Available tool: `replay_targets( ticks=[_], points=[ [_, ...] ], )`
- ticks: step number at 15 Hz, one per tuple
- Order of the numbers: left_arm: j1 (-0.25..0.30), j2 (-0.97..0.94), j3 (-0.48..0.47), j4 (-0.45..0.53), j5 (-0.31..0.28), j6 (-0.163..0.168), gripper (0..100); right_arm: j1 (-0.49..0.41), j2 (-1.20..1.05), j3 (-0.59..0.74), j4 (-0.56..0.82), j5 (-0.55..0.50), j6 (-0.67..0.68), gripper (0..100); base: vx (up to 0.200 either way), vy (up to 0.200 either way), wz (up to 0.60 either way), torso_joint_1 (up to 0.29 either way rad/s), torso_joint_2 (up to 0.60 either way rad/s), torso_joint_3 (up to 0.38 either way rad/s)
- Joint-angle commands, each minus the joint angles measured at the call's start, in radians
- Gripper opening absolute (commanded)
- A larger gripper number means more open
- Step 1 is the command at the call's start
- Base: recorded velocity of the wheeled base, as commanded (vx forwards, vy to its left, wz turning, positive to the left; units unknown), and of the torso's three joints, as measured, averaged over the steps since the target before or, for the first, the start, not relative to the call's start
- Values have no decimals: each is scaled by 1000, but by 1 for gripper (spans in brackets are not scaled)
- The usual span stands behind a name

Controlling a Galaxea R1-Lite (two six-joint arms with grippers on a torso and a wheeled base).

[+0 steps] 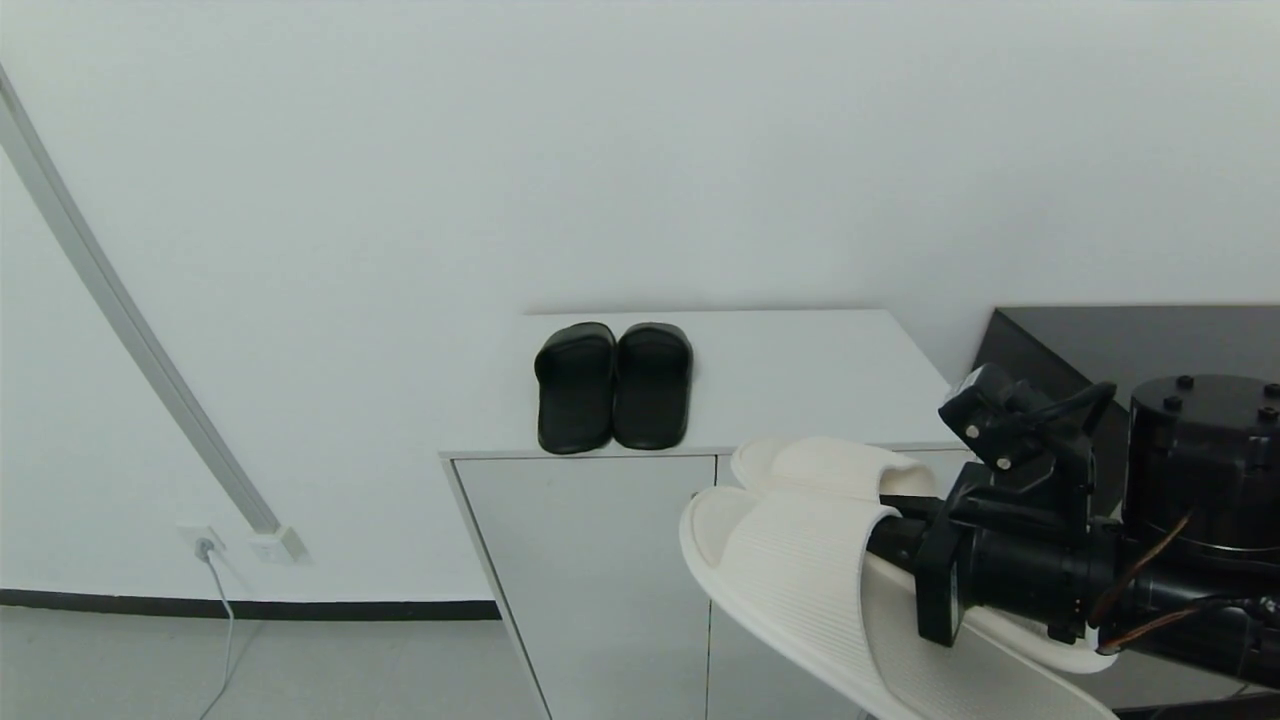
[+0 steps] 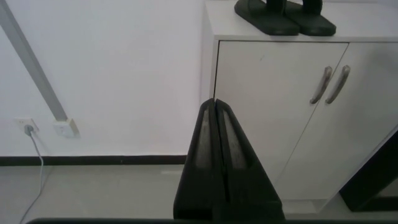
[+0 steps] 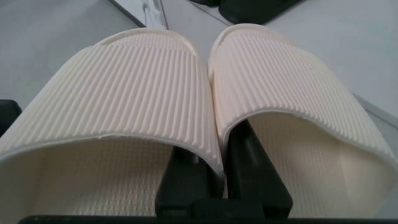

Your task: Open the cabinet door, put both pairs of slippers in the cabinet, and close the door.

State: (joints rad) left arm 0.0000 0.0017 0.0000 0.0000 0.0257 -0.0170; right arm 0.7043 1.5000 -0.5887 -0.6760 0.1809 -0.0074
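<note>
White slippers (image 1: 800, 560) hang pinched together in my right gripper (image 3: 221, 163), before the cabinet (image 1: 800, 370), its doors (image 1: 590, 560) closed. Black slippers (image 1: 613, 385) sit on its top by the front edge. My left gripper (image 2: 215, 115) is pressed together, empty, facing the left edge of the cabinet's front.

Looked forward and down from the head, from some way back, over the top of the white cabinet (image 1: 800, 370), the wall (image 1: 700, 150) behind it and a strip of floor (image 1: 300, 660). Sat lower on the left wrist, faced the cabinet's front and its two door handles (image 2: 329, 84) from well off, past the left gripper (image 2: 216, 109). Rode very near on the right wrist, peering along the right gripper (image 3: 214, 165) into the white slippers (image 3: 124, 93). Shared by head and left wrist: cabinet, black slippers (image 1: 613, 387), wall socket (image 1: 205, 545), slanted duct (image 1: 120, 300). Shared by head and right wrist: white slippers.
</note>
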Motion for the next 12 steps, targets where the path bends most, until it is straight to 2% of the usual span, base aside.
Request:
replay_targets(
  ticks=[1, 10, 11, 12],
  points=[
    [0, 1, 0, 0, 0, 0, 0, 3, 2, 0, -1, 0, 0, 0, 0, 0, 0, -207, 505, 290],
    [0, 1, -2, 2, -1, 0, 0, 14, 5, 13, -1, -1, 0, 0, 0, 0, 0, -218, 536, 323],
    [0, 1, -2, 2, -1, 0, 100, 15, 6, 13, -1, -1, 0, 0, 0, 0, 0, -183, 500, 315],
    [0, 1, -2, 2, -1, 0, 100, 17, 8, 15, -1, -4, -2, 0, 0, 0, 0, -188, 500, 315]
  ],
)
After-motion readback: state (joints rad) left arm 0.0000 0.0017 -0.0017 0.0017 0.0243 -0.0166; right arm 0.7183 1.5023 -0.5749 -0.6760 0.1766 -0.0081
